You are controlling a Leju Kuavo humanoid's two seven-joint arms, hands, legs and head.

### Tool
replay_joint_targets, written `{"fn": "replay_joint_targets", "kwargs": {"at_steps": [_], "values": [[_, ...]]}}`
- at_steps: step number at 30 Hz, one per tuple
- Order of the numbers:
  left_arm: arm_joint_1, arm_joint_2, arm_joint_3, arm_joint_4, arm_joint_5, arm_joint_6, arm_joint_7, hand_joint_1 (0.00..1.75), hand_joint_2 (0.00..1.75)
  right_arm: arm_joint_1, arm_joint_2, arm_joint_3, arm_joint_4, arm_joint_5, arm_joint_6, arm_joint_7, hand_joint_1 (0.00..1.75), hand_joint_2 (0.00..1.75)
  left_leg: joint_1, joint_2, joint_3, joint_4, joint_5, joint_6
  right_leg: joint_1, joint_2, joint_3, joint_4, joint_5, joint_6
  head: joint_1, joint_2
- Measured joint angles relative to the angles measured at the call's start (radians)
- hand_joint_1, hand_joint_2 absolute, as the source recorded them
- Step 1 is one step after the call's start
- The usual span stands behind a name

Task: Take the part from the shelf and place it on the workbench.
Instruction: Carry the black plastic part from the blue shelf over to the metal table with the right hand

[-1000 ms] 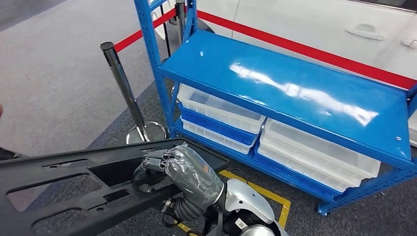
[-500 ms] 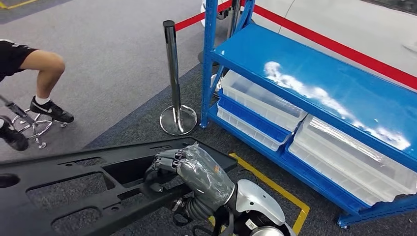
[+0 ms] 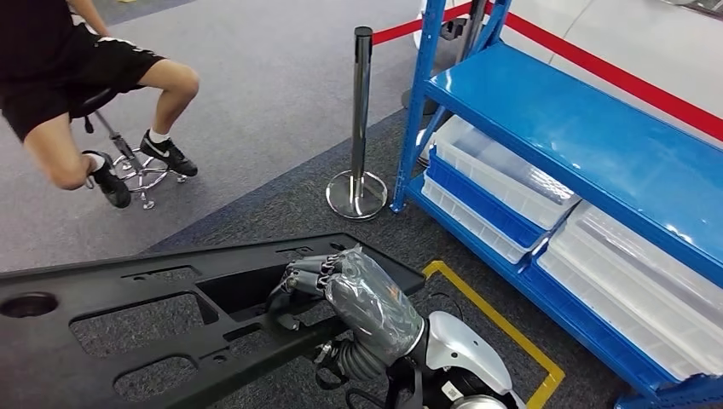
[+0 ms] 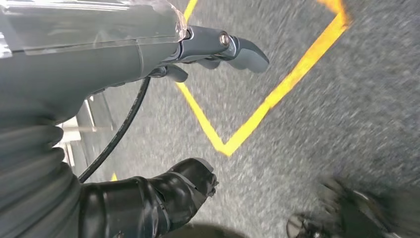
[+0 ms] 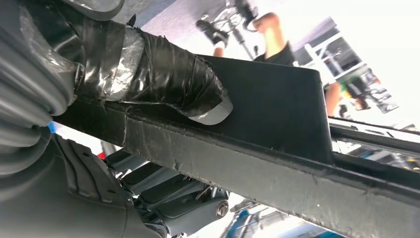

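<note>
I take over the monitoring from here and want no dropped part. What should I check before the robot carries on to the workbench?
1. Right hand grips the black part through an opening: ok.
2. Left hand holds nothing, hanging over the floor; one-handed carry: not ok.
3. Part off the blue shelf: ok.
4. Seated person well clear of the part: ok.
5. Chrome stanchion apart from the part: ok.
6. Workbench location: cannot tell.

Three cameras, one high and two very close.
The head camera looks down; both it and the right wrist camera see the black part (image 3: 170, 315).
</note>
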Motion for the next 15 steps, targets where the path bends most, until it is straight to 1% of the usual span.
{"fn": "replay_joint_targets", "kwargs": {"at_steps": [1, 2, 3, 4, 5, 6, 7, 8, 9, 10, 11, 12, 13, 14, 15], "values": [[0.000, 0.001, -0.003, -0.001, 0.004, 0.000, 0.000, 0.00, 1.75, 0.003, -0.004, -0.007, -0.005, -0.004, 0.000, 0.000, 1.75, 1.75, 0.008, 0.008, -0.002, 0.059, -0.018, -0.009, -0.002, -0.018, -0.018, 0.004, 0.011, 0.006, 0.000, 0.000], [0.001, 0.001, -0.006, -0.002, 0.007, 0.000, -0.001, 0.00, 1.75, 0.004, -0.008, -0.014, -0.010, -0.011, 0.001, 0.000, 1.75, 1.75, 0.016, 0.013, 0.003, 0.103, -0.009, -0.019, -0.004, -0.037, -0.037, 0.010, 0.020, 0.012, 0.000, 0.000], [0.001, 0.001, -0.008, -0.004, 0.009, 0.000, -0.001, 0.00, 1.75, 0.004, -0.013, -0.022, -0.015, -0.020, 0.002, -0.001, 1.75, 1.75, 0.025, 0.017, 0.019, 0.121, 0.019, -0.029, -0.008, -0.054, -0.059, 0.018, 0.028, 0.019, 0.000, 0.000], [0.002, 0.001, -0.009, -0.006, 0.013, 0.000, -0.002, 0.00, 1.75, 0.004, -0.018, -0.029, -0.021, -0.028, 0.003, -0.002, 1.75, 1.75, 0.033, 0.026, 0.052, 0.105, 0.047, -0.039, -0.012, -0.070, -0.082, 0.030, 0.034, 0.026, 0.000, 0.000], [0.002, 0.001, -0.010, -0.009, 0.016, 0.000, -0.005, 0.00, 1.75, 0.004, -0.022, -0.036, -0.027, -0.034, 0.005, -0.004, 1.75, 1.75, 0.040, 0.045, 0.102, 0.058, 0.047, -0.051, -0.014, -0.084, -0.103, 0.046, 0.039, 0.035, 0.000, 0.000], [0.002, 0.001, -0.012, -0.012, 0.021, -0.001, -0.010, 0.00, 1.75, 0.004, -0.025, -0.043, -0.034, -0.037, 0.007, -0.004, 1.75, 1.75, 0.041, 0.065, 0.156, -0.011, 0.026, -0.055, -0.016, -0.095, -0.123, 0.064, 0.040, 0.044, 0.000, 0.000], [0.002, 0.001, -0.013, -0.015, 0.027, -0.002, -0.017, 0.00, 1.75, 0.004, -0.028, -0.049, -0.040, -0.039, 0.010, -0.005, 1.75, 1.75, 0.037, 0.080, 0.198, -0.069, -0.004, -0.050, -0.017, -0.106, -0.136, 0.079, 0.041, 0.053, 0.003, 0.000], [0.003, 0.001, -0.014, -0.018, 0.032, -0.003, -0.024, 0.00, 1.75, 0.004, -0.030, -0.054, -0.044, -0.040, 0.013, -0.005, 1.75, 1.75, 0.031, 0.089, 0.222, -0.110, -0.033, -0.038, -0.019, -0.115, -0.143, 0.090, 0.043, 0.061, 0.006, 0.000], [0.006, 0.001, -0.015, -0.020, 0.036, -0.004, -0.029, 0.00, 1.75, 0.004, -0.031, -0.058, -0.047, -0.040, 0.015, -0.005, 1.75, 1.75, 0.023, 0.085, 0.228, -0.128, -0.040, -0.020, -0.023, -0.124, -0.145, 0.095, 0.046, 0.070, 0.010, 0.000], [0.010, 0.001, -0.015, -0.022, 0.039, -0.004, -0.033, 0.00, 1.75, 0.004, -0.033, -0.060, -0.047, -0.039, 0.016, -0.005, 1.75, 1.75, 0.020, 0.077, 0.223, -0.128, -0.035, -0.002, -0.028, -0.127, -0.143, 0.096, 0.050, 0.078, 0.013, 0.000], [0.013, 0.001, -0.015, -0.024, 0.041, -0.003, -0.035, 0.00, 1.75, 0.005, -0.033, -0.061, -0.048, -0.037, 0.016, -0.003, 1.75, 1.75, 0.018, 0.071, 0.219, -0.131, -0.026, 0.011, -0.035, -0.113, -0.144, 0.101, 0.044, 0.087, 0.014, 0.000], [0.015, 0.001, -0.015, -0.026, 0.041, -0.003, -0.035, 0.00, 1.75, 0.005, -0.033, -0.062, -0.048, -0.035, 0.016, -0.001, 1.75, 1.75, 0.017, 0.063, 0.213, -0.134, -0.016, 0.022, -0.040, -0.087, -0.151, 0.120, 0.024, 0.094, 0.014, 0.000], [0.016, 0.001, -0.015, -0.028, 0.041, -0.002, -0.036, 0.00, 1.75, 0.005, -0.033, -0.062, -0.049, -0.033, 0.016, 0.002, 1.75, 1.75, 0.017, 0.055, 0.205, -0.137, -0.005, 0.032, -0.044, -0.053, -0.165, 0.157, -0.010, 0.099, 0.014, 0.000], [0.016, 0.001, -0.015, -0.029, 0.042, -0.002, -0.037, 0.00, 1.75, 0.006, -0.033, -0.062, -0.049, -0.030, 0.015, 0.004, 1.75, 1.75, 0.016, 0.046, 0.195, -0.137, 0.005, 0.037, -0.045, -0.021, -0.184, 0.214, -0.055, 0.101, 0.014, 0.000], [0.016, 0.001, -0.015, -0.030, 0.042, -0.002, -0.037, 0.00, 1.75, 0.007, -0.033, -0.062, -0.049, -0.029, 0.015, 0.005, 1.75, 1.75, 0.014, 0.034, 0.184, -0.136, 0.014, 0.041, -0.045, -0.002, -0.206, 0.279, -0.096, 0.101, 0.014, 0.000]]}}
